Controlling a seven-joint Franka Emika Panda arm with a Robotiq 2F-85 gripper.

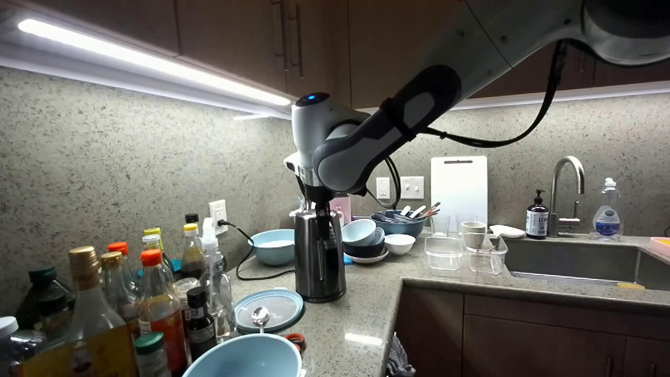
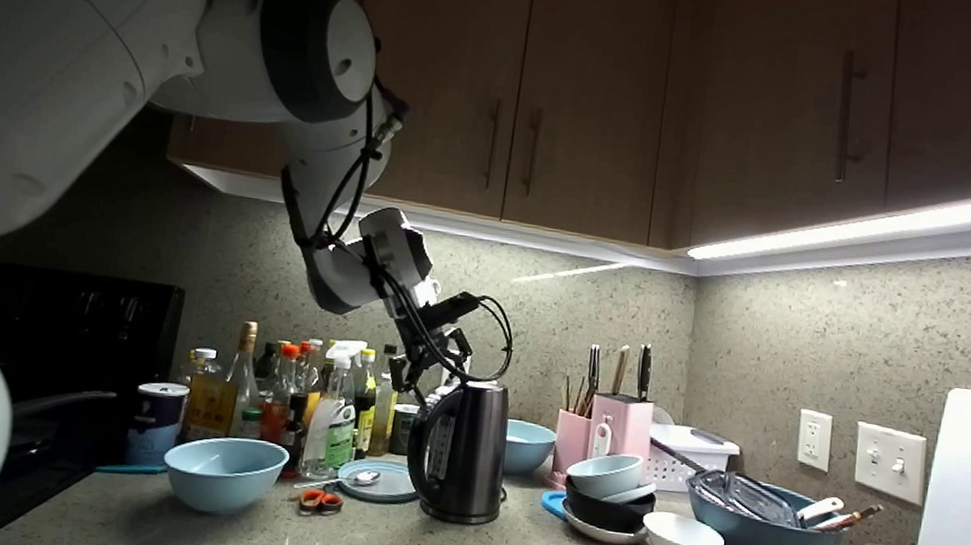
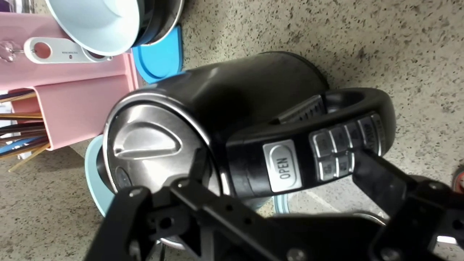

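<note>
A dark steel electric kettle (image 1: 306,256) stands upright on the counter; it also shows in an exterior view (image 2: 480,452) and in the wrist view (image 3: 224,90). Its black handle (image 3: 246,168) carries a silver OPEN button (image 3: 282,165) and several smaller buttons. My gripper (image 3: 283,163) is open above the handle's top. One finger is over the steel lid (image 3: 152,159), the other over the small buttons. The gripper (image 2: 432,364) is also at the top of the kettle, on its handle side, in an exterior view. I cannot tell whether the fingers touch the kettle.
A plate (image 2: 381,489) with a spoon, orange scissors (image 2: 320,502), a light blue bowl (image 2: 225,475) and several bottles (image 1: 157,309) stand near the kettle. Stacked bowls (image 2: 605,506), a pink knife block (image 2: 620,436) and a power cord (image 1: 238,262) are close by. Cabinets (image 2: 594,94) hang above.
</note>
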